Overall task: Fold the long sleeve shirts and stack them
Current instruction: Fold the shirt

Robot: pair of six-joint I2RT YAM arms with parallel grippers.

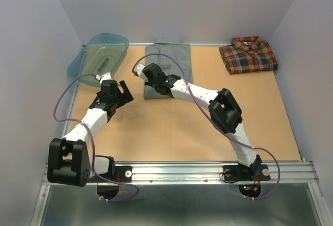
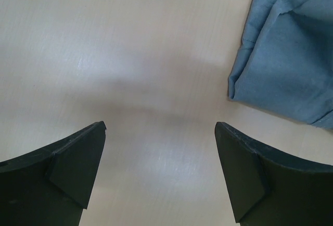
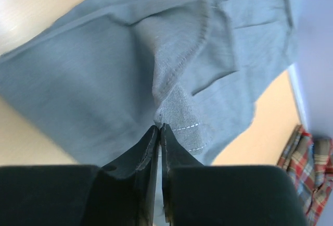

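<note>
The grey shirt point(image 1: 174, 62) lies partly folded at the back middle of the table, collar toward the rear wall. My right gripper point(image 1: 167, 93) is at its near edge, shut on a pinch of the hem; in the right wrist view the jaws point(image 3: 159, 127) are closed on a raised fold of grey shirt point(image 3: 104, 80). The plaid shirt point(image 1: 247, 54) lies folded at the back right and shows in the right wrist view point(image 3: 304, 168). My left gripper point(image 1: 125, 91) is open and empty over bare table, left of the grey shirt point(image 2: 291, 54); its jaws point(image 2: 160, 132) stand wide apart.
A teal plastic basin point(image 1: 99, 55) stands tilted at the back left corner, behind the left arm. White walls close the table on three sides. A metal rail point(image 1: 208, 171) runs along the near edge by the arm bases.
</note>
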